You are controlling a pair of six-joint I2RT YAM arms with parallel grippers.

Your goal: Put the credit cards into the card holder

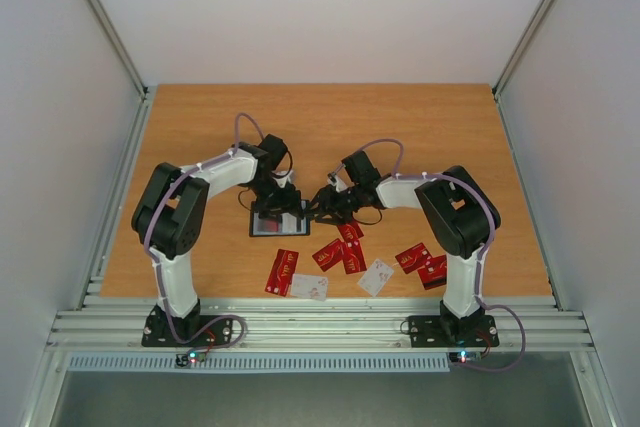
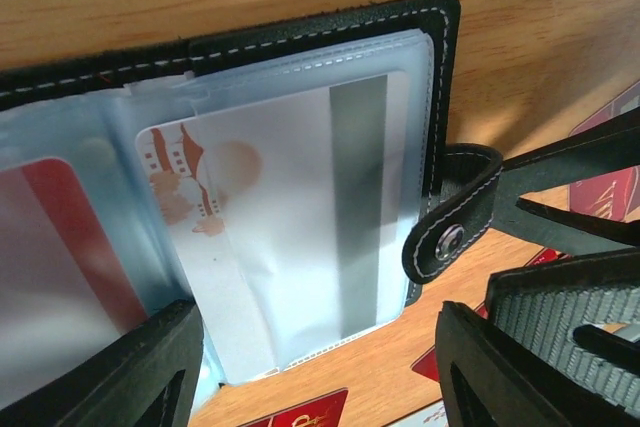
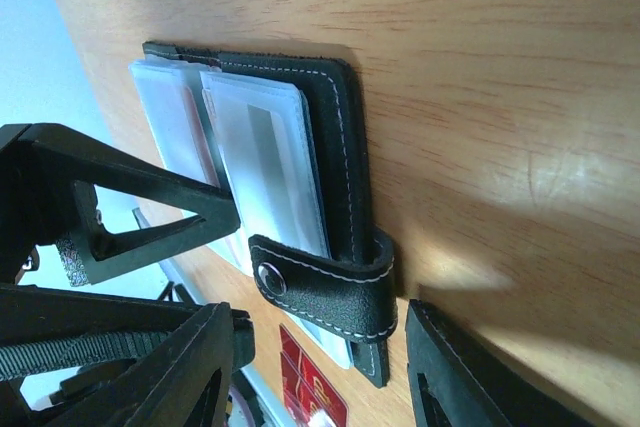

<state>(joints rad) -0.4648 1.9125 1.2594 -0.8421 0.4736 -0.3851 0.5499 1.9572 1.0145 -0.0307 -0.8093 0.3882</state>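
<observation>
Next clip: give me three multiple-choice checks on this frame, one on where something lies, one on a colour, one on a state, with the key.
1. Where do the loose credit cards lie?
A. At the table's far edge.
B. Between the card holder and the arm bases.
C. Stacked on the holder.

2. What colour are most loose cards?
A. Red.
B. Blue.
C. Green.

3. How is the card holder?
A. Snapped shut.
B. Standing on edge.
C. Lying open, sleeves showing.

Key: 1 B, the top view shows them on the near side of the holder; 2 A, only a couple look white; 3 C, the snap tab hangs free beside the clear sleeves.
</observation>
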